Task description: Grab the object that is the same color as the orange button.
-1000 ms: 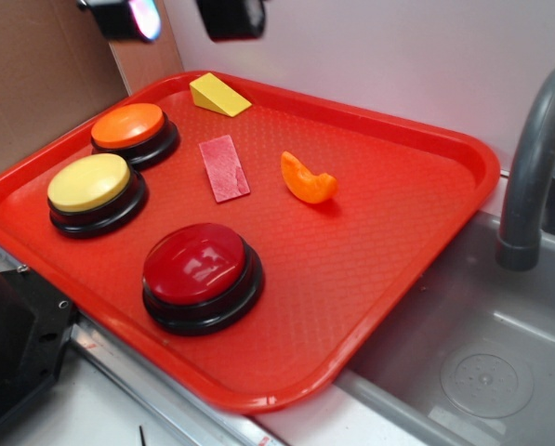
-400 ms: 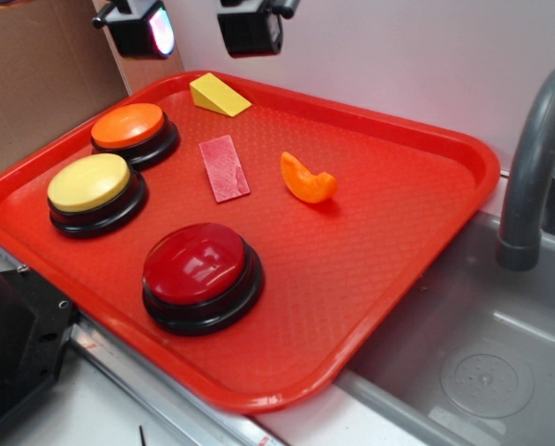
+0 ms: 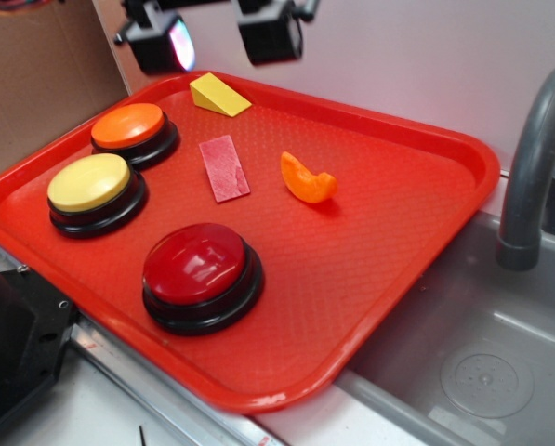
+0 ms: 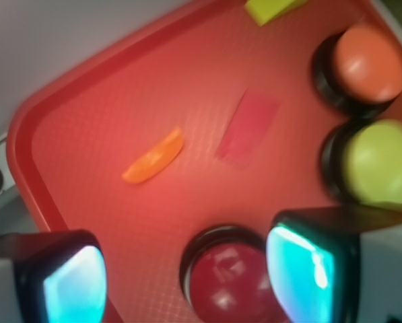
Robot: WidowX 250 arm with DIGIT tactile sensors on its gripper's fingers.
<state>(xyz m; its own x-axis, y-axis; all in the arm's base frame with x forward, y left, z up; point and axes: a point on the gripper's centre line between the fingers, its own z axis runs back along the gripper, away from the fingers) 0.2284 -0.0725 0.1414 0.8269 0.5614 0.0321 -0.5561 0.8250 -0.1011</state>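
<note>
A small glossy orange crescent wedge lies near the middle of the red tray; it also shows in the wrist view. The orange button on a black base stands at the tray's far left; it also shows in the wrist view. My gripper hangs high above the tray's back edge, open and empty, well apart from the wedge. In the wrist view its two fingers stand wide apart at the bottom.
A yellow-topped button, a red-topped button, a flat red rectangle and a yellow wedge block also sit on the tray. A grey sink with a faucet is at the right. Cardboard stands at the left.
My gripper has come down and moved right into view above the tray's back edge. Nothing on the tray has moved.
</note>
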